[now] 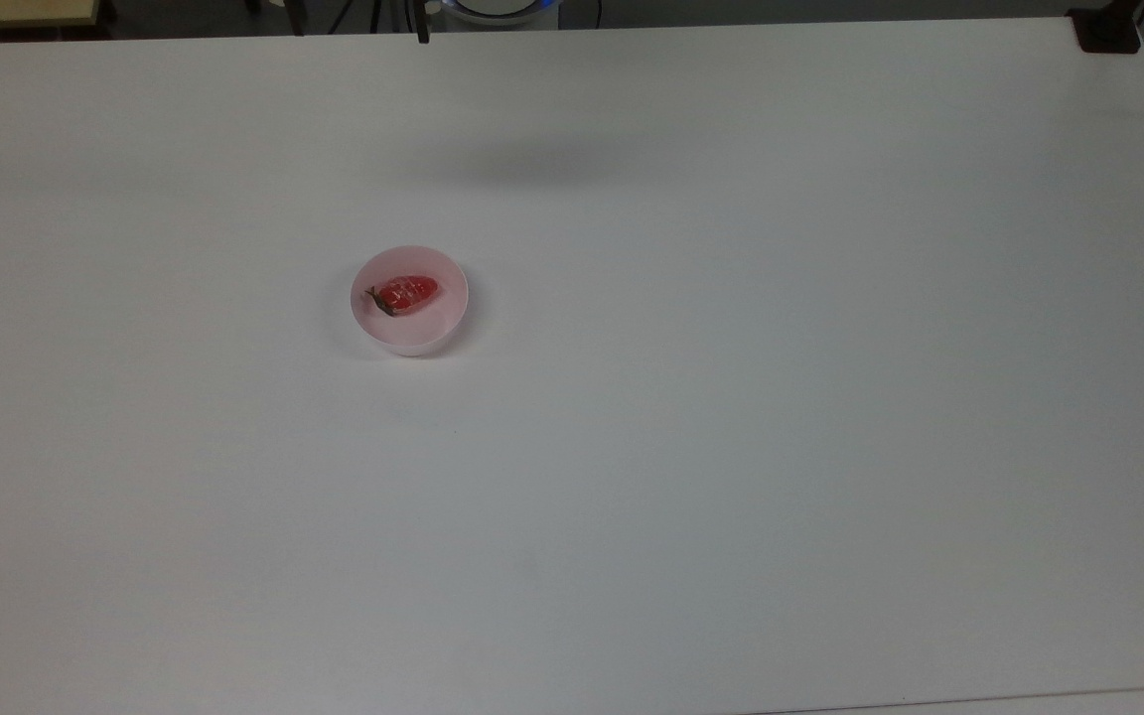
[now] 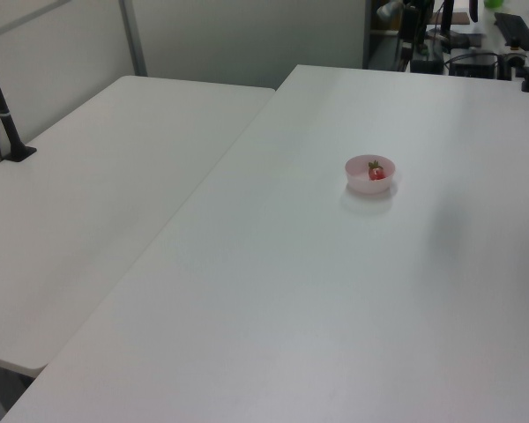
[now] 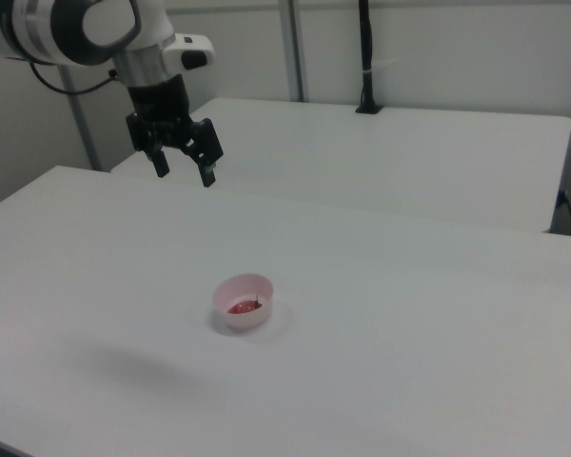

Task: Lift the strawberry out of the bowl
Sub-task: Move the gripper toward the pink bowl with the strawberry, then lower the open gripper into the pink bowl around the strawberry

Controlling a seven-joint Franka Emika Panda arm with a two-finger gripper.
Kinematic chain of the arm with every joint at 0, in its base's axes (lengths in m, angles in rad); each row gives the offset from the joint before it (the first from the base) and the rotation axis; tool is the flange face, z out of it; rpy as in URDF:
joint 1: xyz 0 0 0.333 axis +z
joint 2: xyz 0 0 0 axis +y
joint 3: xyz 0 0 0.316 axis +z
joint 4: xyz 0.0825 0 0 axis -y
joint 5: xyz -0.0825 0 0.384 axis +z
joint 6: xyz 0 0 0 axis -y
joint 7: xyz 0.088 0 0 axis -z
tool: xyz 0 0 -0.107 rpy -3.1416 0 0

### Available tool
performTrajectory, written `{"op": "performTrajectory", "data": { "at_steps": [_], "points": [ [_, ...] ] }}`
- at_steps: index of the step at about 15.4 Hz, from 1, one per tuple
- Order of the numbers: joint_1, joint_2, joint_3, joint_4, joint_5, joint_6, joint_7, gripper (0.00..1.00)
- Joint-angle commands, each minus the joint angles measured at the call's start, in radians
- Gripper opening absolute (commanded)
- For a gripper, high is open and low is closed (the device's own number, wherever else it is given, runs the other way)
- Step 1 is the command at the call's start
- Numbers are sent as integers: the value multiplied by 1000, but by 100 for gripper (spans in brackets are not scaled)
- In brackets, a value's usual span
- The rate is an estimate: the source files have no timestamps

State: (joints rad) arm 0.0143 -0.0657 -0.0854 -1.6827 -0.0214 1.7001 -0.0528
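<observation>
Strawberry lies on its side inside the bowl, leafy end toward the top view's left, so its long red flanks face up for a pinch from above. That bowl stands alone on the white surface. Up and to the right view's left, the claw hangs well apart from it, fingers spread wide and holding nothing, likely ready to descend

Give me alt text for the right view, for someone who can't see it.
A robot arm's open gripper hangs high above a white table, up and toward the right view's left of a small pale pink bowl. A red strawberry lies in the bowl, and a second white table stands behind.
</observation>
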Motion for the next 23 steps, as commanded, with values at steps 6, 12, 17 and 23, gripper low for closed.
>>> {"op": "performTrajectory", "data": {
  "at_steps": [6,12,17,23],
  "points": [
    [-49,110,-4,-73,-60,79,58,100],
    [-85,208,-2,-219,-51,364,565,98],
    [-86,305,4,-215,-22,509,755,39],
    [-82,352,47,-221,-15,510,790,50]
  ]
}}
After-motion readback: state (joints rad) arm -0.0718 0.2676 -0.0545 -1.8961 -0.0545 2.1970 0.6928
